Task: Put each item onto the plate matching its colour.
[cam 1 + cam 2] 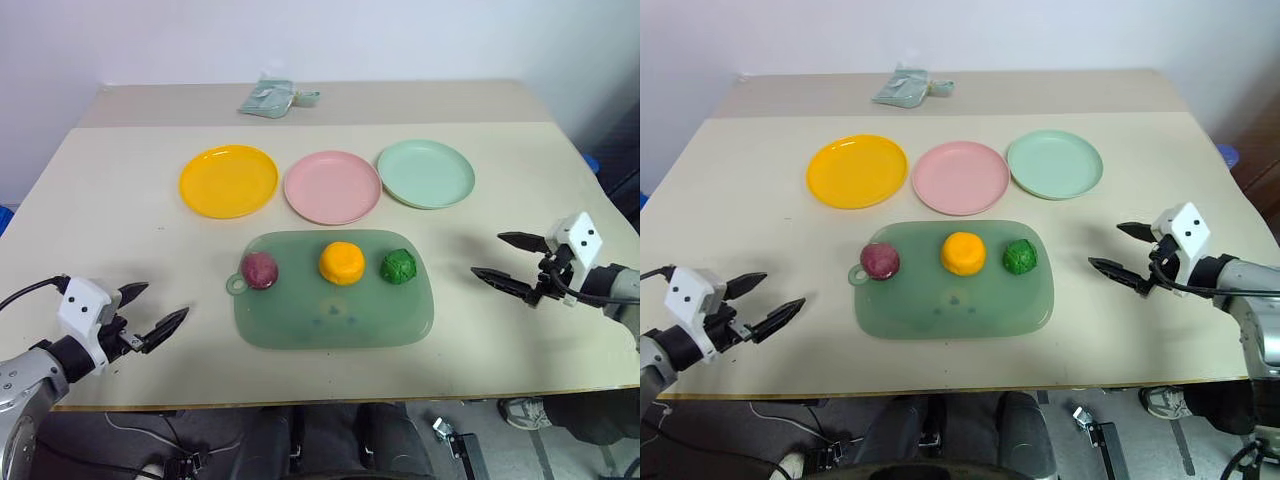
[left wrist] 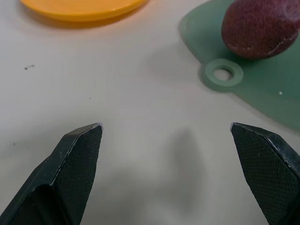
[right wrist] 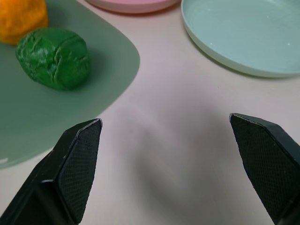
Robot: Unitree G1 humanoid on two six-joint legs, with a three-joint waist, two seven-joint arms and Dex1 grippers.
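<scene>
Fingers of the left gripper (image 1: pixel 160 310) and right gripper (image 1: pixel 497 256) spread wide, empty, above the desk (image 1: pixel 120 200); purple oval (image 1: pixel 259 269), orange puck (image 1: pixel 342 263) and green ball (image 1: pixel 398 266) sit on the mat (image 1: pixel 330 320), near the yellow plate (image 1: pixel 229 181), pink plate (image 1: pixel 332 187) and mint plate (image 1: pixel 426 173). Left wrist view: oval on the mat's corner. Right wrist view: ball between puck and mint plate.

Purple-red lump (image 2: pixel 260 27) on green mat (image 2: pixel 276 89)

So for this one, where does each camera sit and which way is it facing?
Head stereo pair: looks forward and down over the table; both arms show, left gripper and right gripper open.
Left wrist: looks along its fingers at the purple-red lump, which the head views share.
Right wrist: along its fingers at the green ball and mint plate.
</scene>
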